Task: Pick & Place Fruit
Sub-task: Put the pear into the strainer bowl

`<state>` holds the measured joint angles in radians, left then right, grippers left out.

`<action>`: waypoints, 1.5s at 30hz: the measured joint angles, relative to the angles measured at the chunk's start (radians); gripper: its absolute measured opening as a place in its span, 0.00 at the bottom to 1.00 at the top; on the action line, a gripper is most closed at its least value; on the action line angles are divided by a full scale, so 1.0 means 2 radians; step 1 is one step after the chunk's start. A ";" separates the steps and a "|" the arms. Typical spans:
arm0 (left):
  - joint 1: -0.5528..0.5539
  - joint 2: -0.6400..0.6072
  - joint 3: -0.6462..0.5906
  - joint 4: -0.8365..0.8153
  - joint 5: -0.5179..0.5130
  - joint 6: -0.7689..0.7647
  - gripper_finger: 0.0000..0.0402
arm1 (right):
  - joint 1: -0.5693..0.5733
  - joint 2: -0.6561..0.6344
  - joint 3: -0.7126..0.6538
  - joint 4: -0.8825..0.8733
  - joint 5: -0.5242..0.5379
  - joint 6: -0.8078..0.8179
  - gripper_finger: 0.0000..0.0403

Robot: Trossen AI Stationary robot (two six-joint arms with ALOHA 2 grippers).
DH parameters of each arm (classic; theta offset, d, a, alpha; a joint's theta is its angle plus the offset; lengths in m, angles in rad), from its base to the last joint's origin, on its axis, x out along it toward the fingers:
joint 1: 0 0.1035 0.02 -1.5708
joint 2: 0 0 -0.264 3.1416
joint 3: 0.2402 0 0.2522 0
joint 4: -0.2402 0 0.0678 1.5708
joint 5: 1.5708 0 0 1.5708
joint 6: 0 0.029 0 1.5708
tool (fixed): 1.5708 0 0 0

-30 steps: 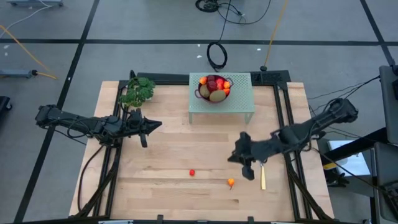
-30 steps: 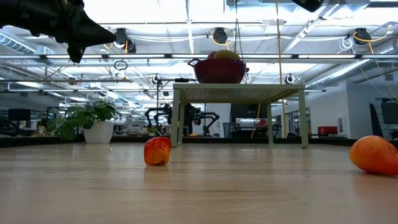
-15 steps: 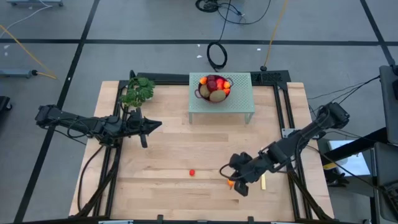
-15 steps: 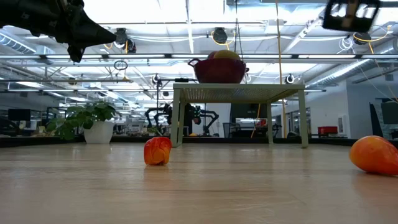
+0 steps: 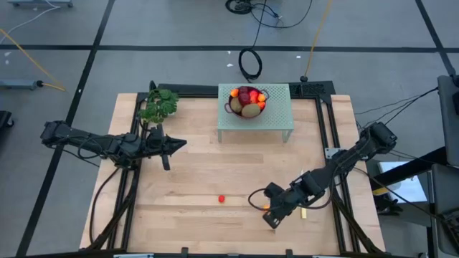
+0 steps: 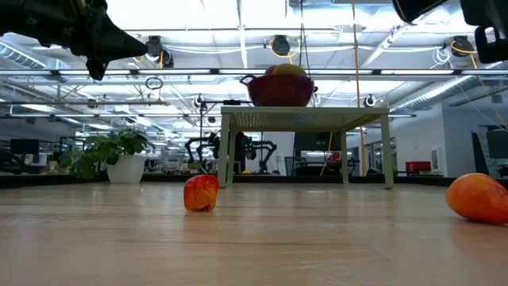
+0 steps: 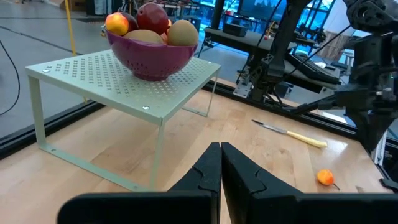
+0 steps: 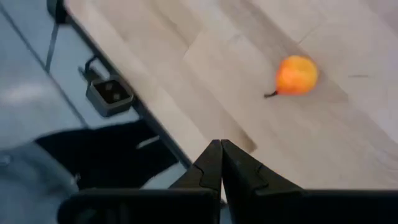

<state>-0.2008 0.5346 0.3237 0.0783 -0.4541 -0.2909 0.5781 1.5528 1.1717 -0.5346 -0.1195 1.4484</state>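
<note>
The left tool (image 5: 176,145) hangs above the left part of the wooden surface (image 5: 193,179), near the small green plant (image 5: 158,105) that stands at the far left corner; its two fingers are pressed together and it has hold of nothing, as the left wrist view shows; in the low view this tool (image 6: 131,44) is high at the left, well above the wood; further right, at the far edge in the middle, a small pale green stand (image 5: 276,115) carries a dark red bowl (image 5: 247,102), and most of the fruit is heaped in this bowl, dark red, brownish-green and orange pieces together; in front of the stand, near the middle of the surface, a small red fruit (image 5: 221,198) lies alone on the wood; right of it lies a small orange fruit (image 5: 266,208), and the right tool (image 5: 272,218) is held well above the wood near this fruit, on the near side of it; the fingers of the right tool are closed tight and it holds nothing; in the right wrist view the orange fruit (image 8: 296,75) lies free on the wood ahead of the closed fingers, apart from them; a slim yellowish knife (image 5: 304,211) lies just to the right of this tool
</note>
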 joint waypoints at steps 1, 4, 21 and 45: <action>0.000 0.000 0.000 0.000 0.000 0.000 0.02 | 0.000 0.000 0.000 -0.002 0.007 0.010 0.00; 0.000 0.000 0.000 0.000 0.001 0.000 0.02 | 0.000 0.000 0.000 -0.009 0.020 0.032 0.00; 0.000 0.000 0.000 0.000 0.005 0.000 0.02 | 0.000 0.000 -0.044 0.004 0.021 0.084 0.39; 0.000 0.000 0.000 0.000 0.005 0.000 0.02 | -0.008 0.000 -0.106 0.101 0.020 0.160 0.53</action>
<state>-0.2008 0.5346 0.3237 0.0776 -0.4437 -0.2909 0.5629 1.5528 0.9596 -0.3321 -0.0795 1.7691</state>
